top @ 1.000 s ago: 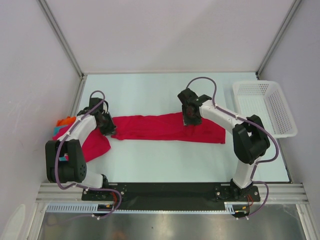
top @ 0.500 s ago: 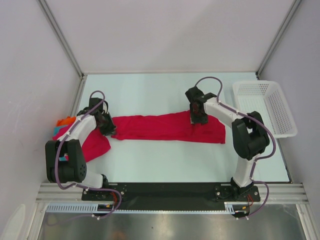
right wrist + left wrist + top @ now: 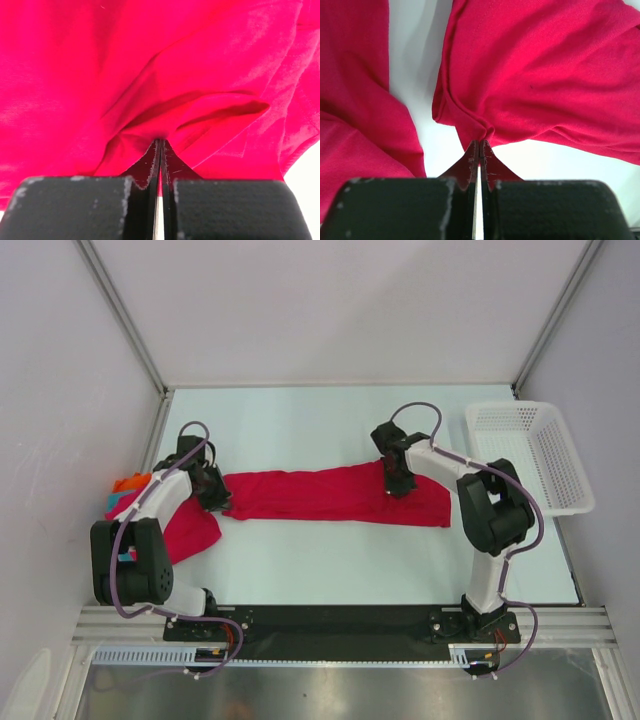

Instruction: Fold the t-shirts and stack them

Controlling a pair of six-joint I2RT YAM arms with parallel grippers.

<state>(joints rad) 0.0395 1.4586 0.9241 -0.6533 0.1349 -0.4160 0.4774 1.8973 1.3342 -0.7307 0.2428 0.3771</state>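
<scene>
A crimson t-shirt (image 3: 320, 496) lies stretched in a long band across the middle of the table. At its left end, my left gripper (image 3: 222, 502) is shut on the cloth, and the left wrist view shows a pinch of the t-shirt (image 3: 530, 85) at the tips of that gripper (image 3: 479, 143). My right gripper (image 3: 395, 486) is shut on a fold of the t-shirt (image 3: 150, 75) near its right end, cloth puckering at the tips of the gripper (image 3: 160, 142). A second crimson t-shirt (image 3: 185, 530) lies at the left edge, with small orange and teal garments (image 3: 128, 486) behind it.
A white mesh basket (image 3: 530, 455) stands at the right edge of the table. The enclosure's walls and metal posts close in the table on three sides. Both arm bases sit at the near edge.
My right gripper moved a little right onto the t-shirt's right part and shut on a fold of it. The left gripper has stayed put, still shut on the left end.
</scene>
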